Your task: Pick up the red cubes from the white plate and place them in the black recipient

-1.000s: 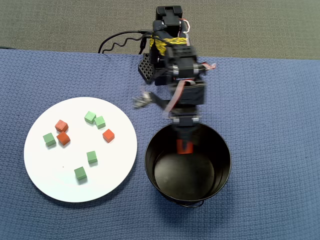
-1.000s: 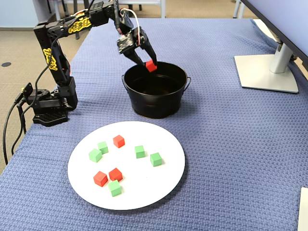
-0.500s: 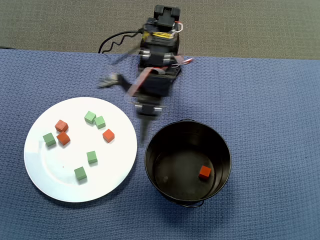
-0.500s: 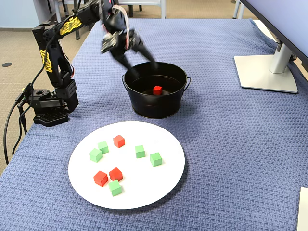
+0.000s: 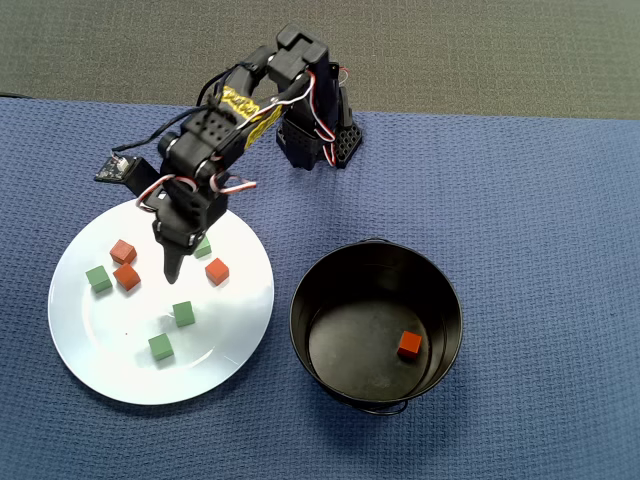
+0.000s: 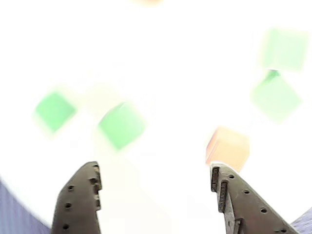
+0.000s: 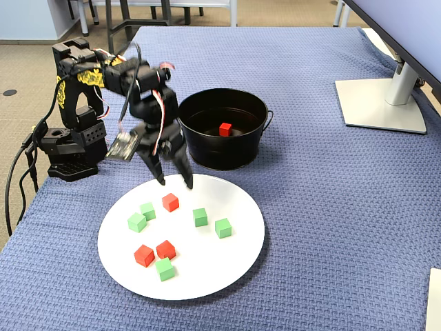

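The white plate lies left of the black recipient in the overhead view. Three red cubes rest on the plate: one near its middle, and two close together. A fourth red cube lies at the bottom of the pot. My gripper hangs open and empty just above the plate. In the wrist view a red cube sits just ahead of the right finger.
Several green cubes are scattered among the red ones. The arm base stands at the table's left in the fixed view. A monitor stand sits at the far right. Blue cloth covers the table.
One second ago the gripper held a red cube over the pot; the cube has dropped in. The arm has swung from the pot to above the plate, jaws open.
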You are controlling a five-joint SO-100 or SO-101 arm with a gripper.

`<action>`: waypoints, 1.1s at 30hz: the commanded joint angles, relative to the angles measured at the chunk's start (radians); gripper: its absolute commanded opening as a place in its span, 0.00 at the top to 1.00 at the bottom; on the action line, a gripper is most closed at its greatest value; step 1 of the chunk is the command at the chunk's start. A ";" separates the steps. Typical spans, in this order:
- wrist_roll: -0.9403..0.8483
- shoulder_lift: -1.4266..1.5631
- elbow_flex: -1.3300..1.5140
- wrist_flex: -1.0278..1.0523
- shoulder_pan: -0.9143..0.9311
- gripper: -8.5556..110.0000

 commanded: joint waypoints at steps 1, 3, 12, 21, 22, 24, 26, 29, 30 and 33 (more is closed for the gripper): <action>0.236 -0.046 -0.046 0.023 0.018 0.79; 0.262 -0.072 -0.038 0.021 0.009 0.78; 0.308 -0.094 0.002 -0.020 -0.037 0.77; 0.302 0.020 0.167 -0.074 -0.083 0.77; 0.301 0.021 0.173 -0.080 -0.086 0.77; 0.293 0.029 0.190 -0.094 -0.092 0.78; 0.284 0.034 0.210 -0.104 -0.100 0.78; 0.270 0.017 0.216 -0.118 -0.104 0.79; 0.265 0.008 0.216 -0.127 -0.104 0.79; 0.253 -0.020 0.218 -0.164 -0.098 0.80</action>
